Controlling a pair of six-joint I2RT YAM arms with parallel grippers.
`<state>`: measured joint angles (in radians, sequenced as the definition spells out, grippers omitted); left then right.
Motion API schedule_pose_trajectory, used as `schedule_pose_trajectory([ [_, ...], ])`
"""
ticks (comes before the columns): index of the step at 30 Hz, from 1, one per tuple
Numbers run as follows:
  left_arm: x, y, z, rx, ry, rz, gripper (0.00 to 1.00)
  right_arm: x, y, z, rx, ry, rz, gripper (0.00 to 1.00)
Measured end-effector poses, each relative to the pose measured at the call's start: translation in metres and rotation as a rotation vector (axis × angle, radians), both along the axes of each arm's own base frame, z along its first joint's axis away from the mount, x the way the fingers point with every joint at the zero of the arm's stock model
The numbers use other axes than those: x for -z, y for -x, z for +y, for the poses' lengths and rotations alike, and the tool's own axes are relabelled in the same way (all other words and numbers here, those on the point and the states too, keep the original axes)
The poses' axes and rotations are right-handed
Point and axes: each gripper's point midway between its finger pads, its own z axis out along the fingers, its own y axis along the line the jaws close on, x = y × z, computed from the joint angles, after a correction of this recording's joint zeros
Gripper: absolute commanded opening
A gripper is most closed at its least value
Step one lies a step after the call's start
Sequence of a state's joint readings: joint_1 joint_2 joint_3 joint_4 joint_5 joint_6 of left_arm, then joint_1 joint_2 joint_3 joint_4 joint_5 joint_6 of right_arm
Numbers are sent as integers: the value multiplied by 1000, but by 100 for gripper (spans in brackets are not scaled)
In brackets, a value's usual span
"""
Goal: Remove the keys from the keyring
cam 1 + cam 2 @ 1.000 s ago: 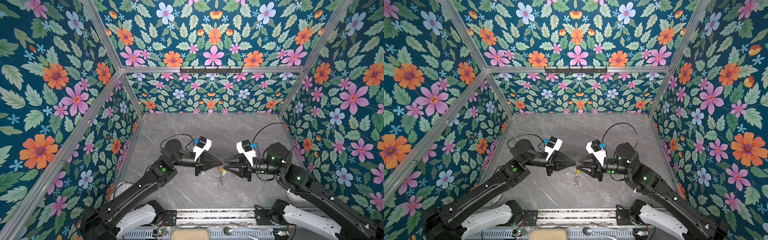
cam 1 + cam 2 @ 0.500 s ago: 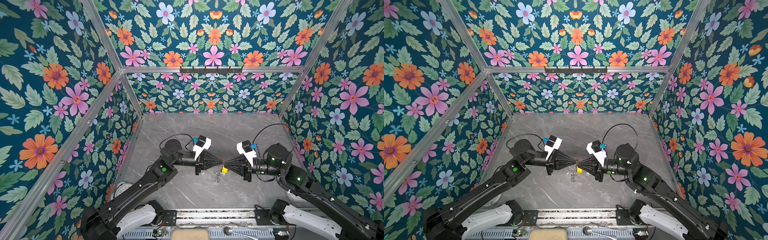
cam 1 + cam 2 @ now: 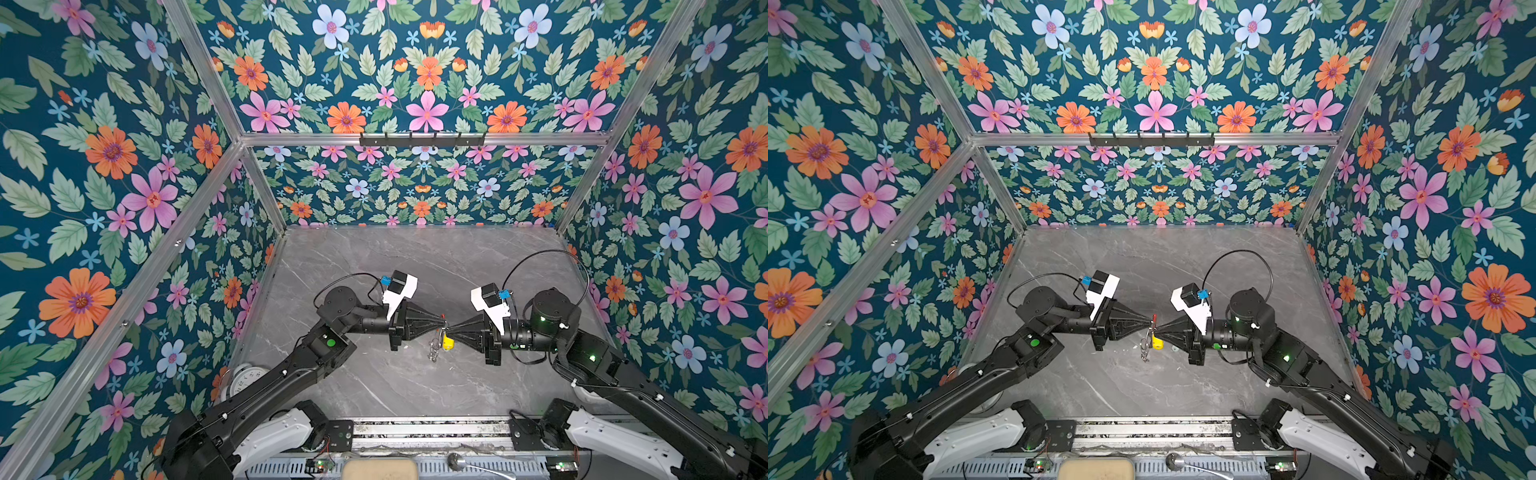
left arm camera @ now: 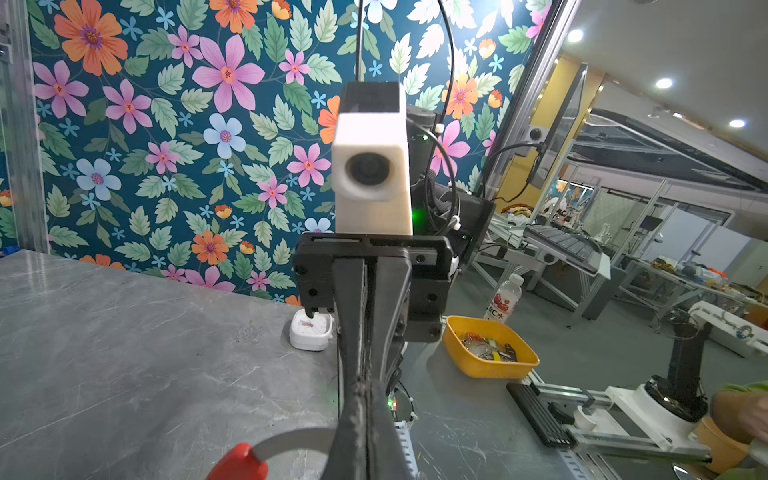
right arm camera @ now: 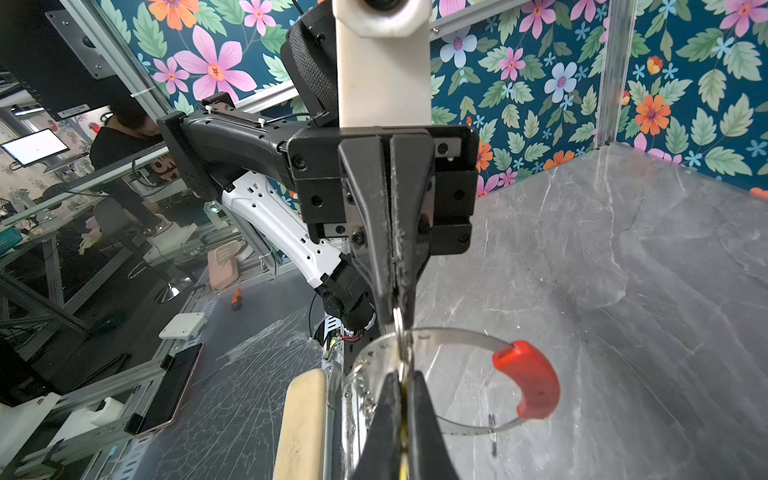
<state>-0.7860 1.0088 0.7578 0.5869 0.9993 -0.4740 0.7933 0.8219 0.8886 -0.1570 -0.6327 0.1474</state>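
Jaws: left gripper (image 3: 441, 323) clamped on keyring (image 5: 457, 334), right gripper (image 3: 449, 332) pinched on yellow-tagged key (image 3: 447, 342) | place: held above table (image 3: 415, 270) centre | progress: keys (image 3: 434, 353) dangle, seemingly attached; none removed, both left to free.

Blue wallpaper (image 3: 124, 174) with pink and orange flowers and green leaves walls me in on three sides in both top views. Aluminium rails (image 3: 199, 75) edge its corners; a black hook bar (image 3: 422, 139) sits upper centre on the back wall (image 3: 415, 187). Below lies the grey marbled counter (image 3: 415, 257). Beyond, my left wrist view shows lit round ceiling lamps (image 4: 663, 83) over metal-framed benches (image 4: 565, 245).
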Motion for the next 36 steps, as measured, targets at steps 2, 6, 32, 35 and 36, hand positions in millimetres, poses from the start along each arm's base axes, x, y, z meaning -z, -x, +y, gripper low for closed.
schedule_pose_trajectory([
  [2, -3, 1, 1, 4, 13, 5, 0, -2, 0, 1, -6, -11, -9, 0],
  [6, -6, 2, 1, 15, 29, 15, 0, -2, 1, 2, -13, -21, -17, 0],
  [32, -7, 4, 2, 28, 58, -4, 0, -41, 11, -16, 35, -127, -52, 49],
  [35, -10, 4, 2, 21, 73, -15, 0, -39, 6, -9, 36, -138, -32, 48],
  [36, -11, 4, 3, 19, 76, -17, 0, -38, 5, -6, 33, -140, -22, 47],
])
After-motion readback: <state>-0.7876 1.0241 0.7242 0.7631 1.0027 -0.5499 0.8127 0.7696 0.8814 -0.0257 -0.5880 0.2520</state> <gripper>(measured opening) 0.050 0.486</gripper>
